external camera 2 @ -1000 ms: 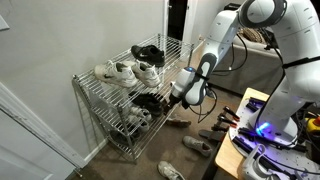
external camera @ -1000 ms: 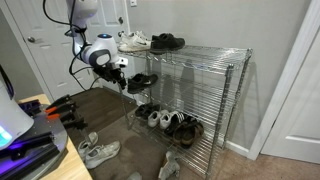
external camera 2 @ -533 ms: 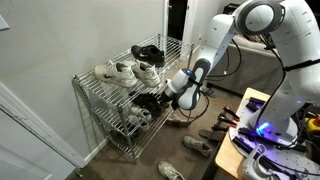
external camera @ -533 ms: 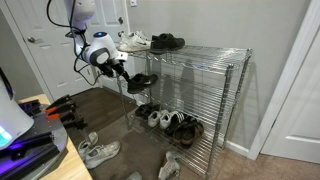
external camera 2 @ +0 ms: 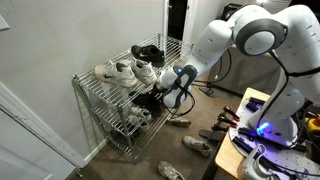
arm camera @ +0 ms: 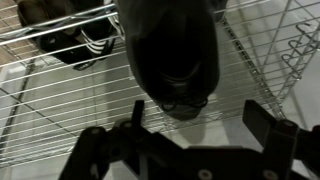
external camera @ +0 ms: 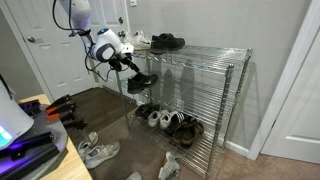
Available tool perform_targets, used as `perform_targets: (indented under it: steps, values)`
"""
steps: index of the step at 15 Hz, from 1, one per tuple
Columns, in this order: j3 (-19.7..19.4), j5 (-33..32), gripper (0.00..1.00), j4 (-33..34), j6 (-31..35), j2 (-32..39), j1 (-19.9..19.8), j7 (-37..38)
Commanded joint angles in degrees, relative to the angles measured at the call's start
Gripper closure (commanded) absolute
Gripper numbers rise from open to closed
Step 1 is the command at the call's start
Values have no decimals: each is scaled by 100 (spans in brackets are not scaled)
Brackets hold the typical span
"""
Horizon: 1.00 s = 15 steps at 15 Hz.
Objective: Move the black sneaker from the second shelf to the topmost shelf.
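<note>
Sneaker [arm camera: 172, 60] near end sits betw. gripper [arm camera: 193, 110] fingers, over 2nd shelf [arm camera: 60, 108].

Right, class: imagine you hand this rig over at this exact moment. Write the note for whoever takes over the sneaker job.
Gripper: open, fingers spread at the sneaker's near end, not closed on it.
Black sneaker: on the second shelf, at the end nearest the arm.
Done: approach and line-up only.
Left: grip the sneaker, draw it out, raise it and set it on the topmost shelf, which already carries other shoes.
</note>
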Motion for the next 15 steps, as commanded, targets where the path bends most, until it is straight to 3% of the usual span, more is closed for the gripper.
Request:
perform_targets:
  steps: [1, 5, 12, 13, 15]
  values:
    - [-731, 484, 0, -101, -726, 146, 652, 33]
    - [-746, -198, 0, -140, -1572, 60, 510, 275]
    - [-494, -963, 0, 168, -2164, 237, 110, 567]
    - [-409, -1046, 25, 180, -2189, 233, 15, 544]
    - [-261, -1179, 33, 211, -2179, 244, -146, 506]
